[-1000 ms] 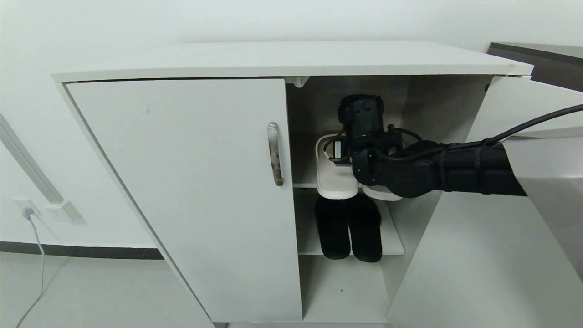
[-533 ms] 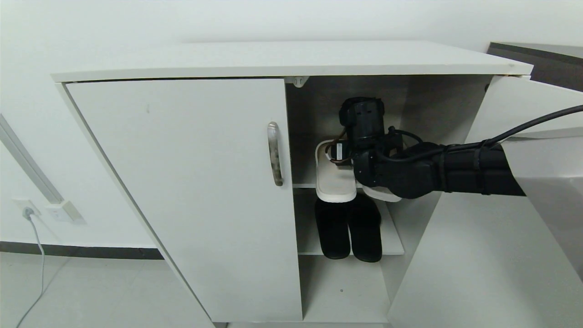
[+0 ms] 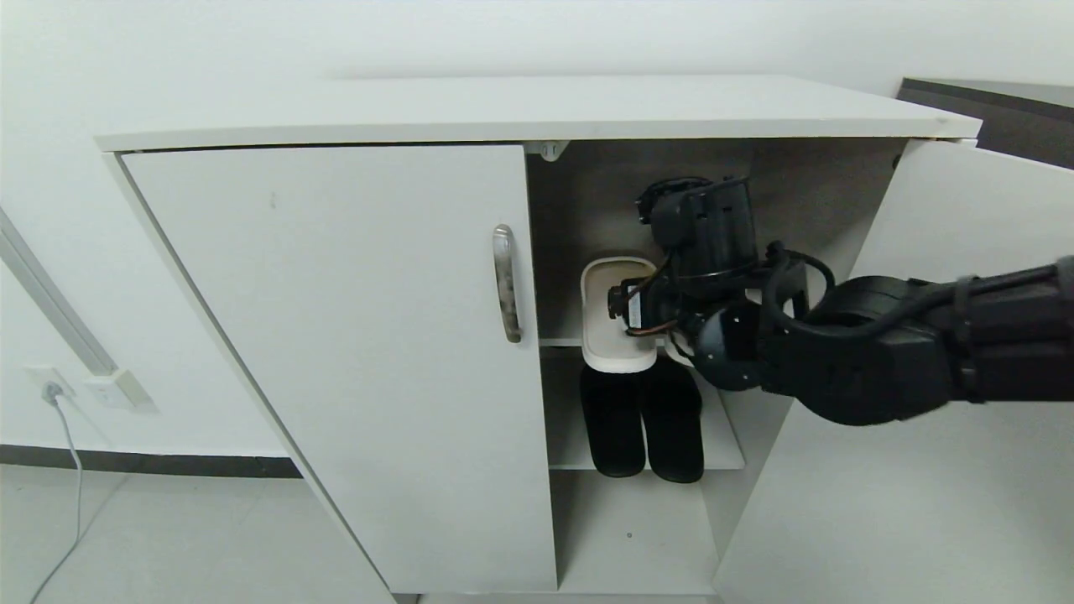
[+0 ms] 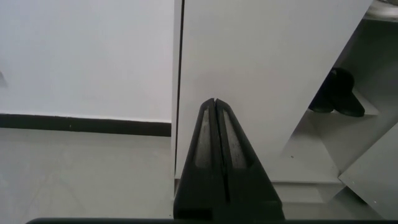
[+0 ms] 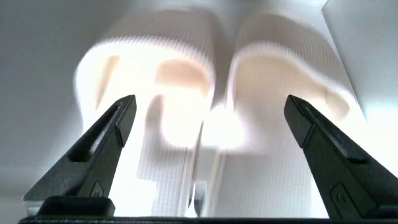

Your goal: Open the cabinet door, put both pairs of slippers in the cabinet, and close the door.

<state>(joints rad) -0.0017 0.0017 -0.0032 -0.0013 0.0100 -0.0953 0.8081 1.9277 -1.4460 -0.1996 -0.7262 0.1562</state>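
The white slippers (image 3: 617, 323) lie side by side on the upper shelf (image 3: 558, 340) inside the cabinet (image 3: 537, 105), toes toward the back and heels sticking out a little past the shelf's front edge. The slipper nearer the open door is mostly hidden in the head view by the right arm (image 3: 881, 361). On the lower shelf (image 3: 730, 457) the black slippers (image 3: 642, 419) lie the same way, close together, with their heels just over the front edge. The right gripper (image 5: 210, 104) is inside the cabinet's open half, above and just in front of the white pair. Its jaws are spread wide with nothing between them, and in the right wrist view both white slippers lie beyond the two fingertips, too blurred to tell whether anything touches. The right door (image 3: 881, 470) is swung wide open toward the robot. The left door (image 3: 336, 352) is closed, and its metal handle (image 3: 503, 283) stands upright near the inner edge. The left gripper (image 4: 214, 102) hangs outside the cabinet, facing the closed left door well above the floor (image 4: 81, 174). Its fingers are pressed together and hold nothing. On the wall to the cabinet's left, a cable (image 3: 63, 470) runs down from a socket (image 3: 50, 384) above the dark baseboard (image 3: 126, 461).
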